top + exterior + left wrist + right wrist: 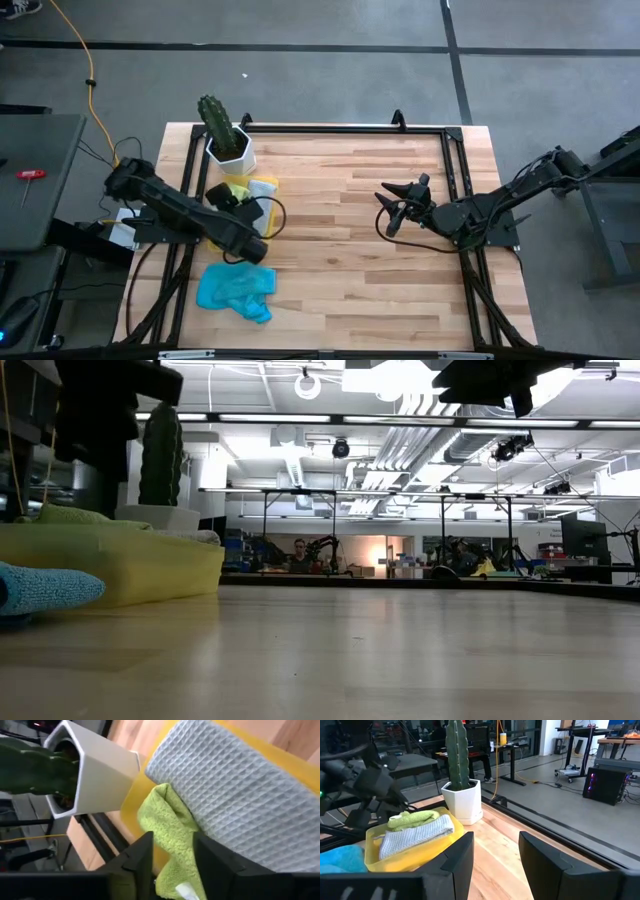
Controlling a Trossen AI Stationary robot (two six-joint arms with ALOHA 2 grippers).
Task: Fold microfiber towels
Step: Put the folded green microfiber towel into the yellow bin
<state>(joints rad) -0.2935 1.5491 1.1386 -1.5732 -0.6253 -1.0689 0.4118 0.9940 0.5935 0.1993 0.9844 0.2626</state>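
A yellow tray (410, 857) stands at the table's left, beside a potted cactus. In it a lime green towel (412, 817) lies bunched beside a folded grey towel (415, 837). A light blue towel (237, 290) lies crumpled on the wood nearer the front edge. My left gripper (172, 842) hovers open above the tray, fingers slanting down, with the green towel (165, 815) showing below the gap between them. My right gripper (495, 840) hangs open over the table's right half (385, 195), nothing between its fingers.
The cactus in its white pot (228, 145) stands just behind the tray, close to my left gripper. A black frame (345, 128) runs round the table's edges. Bare wood (350, 260) spreads between the two arms.
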